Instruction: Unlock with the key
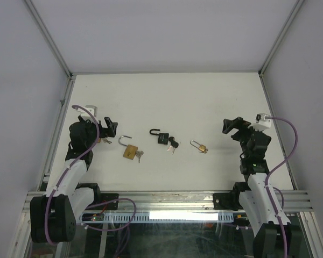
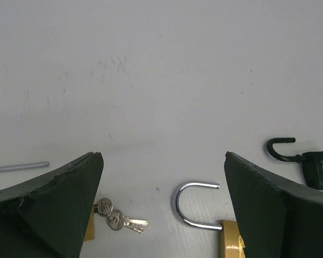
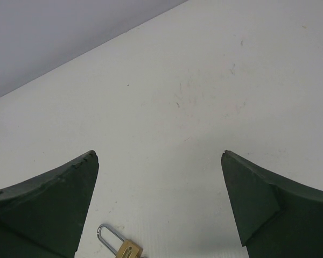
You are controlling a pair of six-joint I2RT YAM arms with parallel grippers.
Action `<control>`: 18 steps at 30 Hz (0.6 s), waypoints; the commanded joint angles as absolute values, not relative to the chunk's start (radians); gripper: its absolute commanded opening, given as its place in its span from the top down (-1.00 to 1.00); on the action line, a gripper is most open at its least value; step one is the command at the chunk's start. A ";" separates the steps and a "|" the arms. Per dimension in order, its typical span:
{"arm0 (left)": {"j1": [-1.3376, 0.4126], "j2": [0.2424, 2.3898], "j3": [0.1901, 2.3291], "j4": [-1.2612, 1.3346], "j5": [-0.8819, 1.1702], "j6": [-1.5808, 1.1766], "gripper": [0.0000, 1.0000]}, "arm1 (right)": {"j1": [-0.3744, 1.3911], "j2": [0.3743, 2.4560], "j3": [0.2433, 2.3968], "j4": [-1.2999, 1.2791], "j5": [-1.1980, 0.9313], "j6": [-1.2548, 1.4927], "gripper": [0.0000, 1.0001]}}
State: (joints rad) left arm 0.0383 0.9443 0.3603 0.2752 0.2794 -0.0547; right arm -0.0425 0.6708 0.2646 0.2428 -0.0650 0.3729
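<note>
Four padlocks lie in a row on the white table. The big brass padlock [image 1: 130, 152] has its silver shackle [image 2: 194, 207] swung open and keys [image 1: 139, 156] at its body. The black padlock [image 1: 161, 138] also shows an open shackle, with keys [image 1: 173, 144] beside it. The small brass padlock [image 1: 199, 145] [image 3: 121, 248] has its shackle down in the body. A pair of keys [image 2: 121, 220] lies at the body of a partly hidden brass padlock near my left gripper [image 1: 109, 129] [image 2: 162, 156], which hovers open and empty left of the big brass padlock. My right gripper [image 1: 232, 126] [image 3: 159, 155] is open and empty, right of the small padlock.
The partly hidden brass padlock [image 2: 90, 228] peeks out behind my left finger, next to its keys. Its open silver shackle [image 2: 19, 166] lies at the far left. Aluminium frame rails [image 1: 59, 115] and grey walls border the table on three sides.
</note>
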 commanded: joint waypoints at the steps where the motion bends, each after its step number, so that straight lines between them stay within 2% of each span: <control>1: 0.032 0.944 0.386 0.225 0.205 -0.100 -0.98 | -0.058 0.652 0.264 0.292 -0.090 0.363 -1.00; 8: 0.033 0.917 0.357 0.244 0.218 -0.081 -0.98 | -0.063 0.718 0.324 0.243 -0.168 0.333 -0.99; 14: 0.033 0.895 0.328 0.299 0.268 -0.085 -0.98 | -0.070 0.731 0.331 0.313 -0.196 0.334 -1.00; 18: 0.032 0.874 0.305 0.318 0.330 -0.046 -0.98 | -0.070 0.769 0.352 0.316 -0.309 0.319 -0.99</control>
State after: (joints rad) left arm 0.0383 0.9066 0.3237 0.2379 0.2573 -0.0685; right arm -0.0631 0.7403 0.2829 0.2382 -0.1905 0.3477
